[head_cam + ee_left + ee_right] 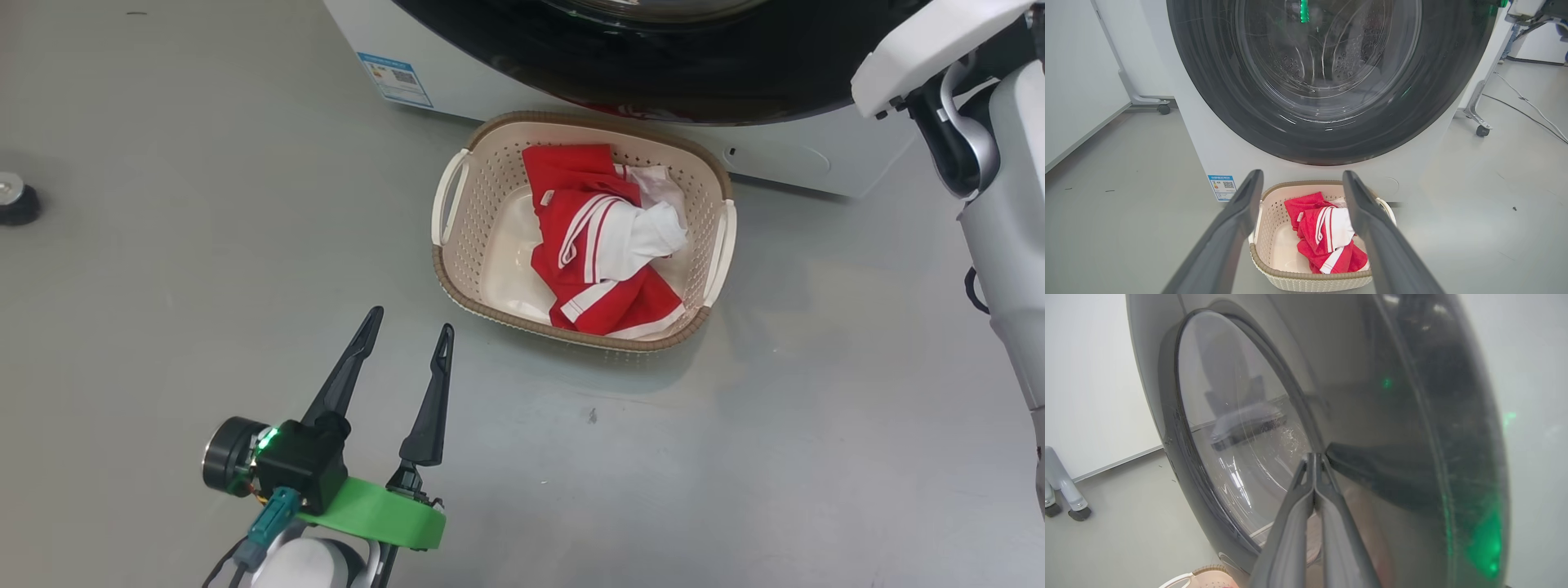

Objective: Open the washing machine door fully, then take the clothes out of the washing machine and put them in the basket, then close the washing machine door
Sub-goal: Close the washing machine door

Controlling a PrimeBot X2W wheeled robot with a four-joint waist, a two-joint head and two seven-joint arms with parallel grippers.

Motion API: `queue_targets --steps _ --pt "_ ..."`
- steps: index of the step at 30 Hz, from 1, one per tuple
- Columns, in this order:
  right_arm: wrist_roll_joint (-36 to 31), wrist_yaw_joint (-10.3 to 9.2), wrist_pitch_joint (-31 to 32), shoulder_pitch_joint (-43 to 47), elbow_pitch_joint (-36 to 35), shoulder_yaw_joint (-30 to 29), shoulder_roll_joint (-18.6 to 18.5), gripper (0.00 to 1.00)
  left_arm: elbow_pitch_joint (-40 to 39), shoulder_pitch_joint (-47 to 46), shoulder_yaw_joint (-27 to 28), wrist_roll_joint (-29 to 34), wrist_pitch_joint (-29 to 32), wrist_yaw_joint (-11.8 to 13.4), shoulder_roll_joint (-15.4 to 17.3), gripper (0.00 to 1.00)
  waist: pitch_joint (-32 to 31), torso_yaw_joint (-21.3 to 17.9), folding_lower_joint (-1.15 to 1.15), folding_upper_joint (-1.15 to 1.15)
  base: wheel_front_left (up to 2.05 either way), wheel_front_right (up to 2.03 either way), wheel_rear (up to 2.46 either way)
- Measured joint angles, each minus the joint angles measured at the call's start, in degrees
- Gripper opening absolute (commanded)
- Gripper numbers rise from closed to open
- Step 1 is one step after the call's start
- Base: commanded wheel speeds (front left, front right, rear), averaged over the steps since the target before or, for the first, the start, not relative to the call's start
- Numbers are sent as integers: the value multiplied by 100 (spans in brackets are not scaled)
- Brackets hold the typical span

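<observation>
- We see the left gripper (412, 320) released, its fingers spread, above the floor on the near left of the basket (457, 290).
- The right gripper (1314, 457) is clenched on nothing, with its tips against the glossy face of the washing machine door (1372, 416), beside the glass bowl.
- The clothes (600, 237) lie in the basket, which stands just in front of the washing machine (490, 82).
</observation>
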Motion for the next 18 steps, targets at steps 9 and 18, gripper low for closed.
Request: queue_targets --steps 9,18 --pt "101 3 -1 -322 431 -118 -116 0 97 -110 -51 0 -43 -1 -22 100 51 189 0 0 0 0 0" --pt "146 52 -148 -516 834 -202 -166 0 214 -138 -45 -1 -49 0 -35 100 39 263 0 0 0 0 0"
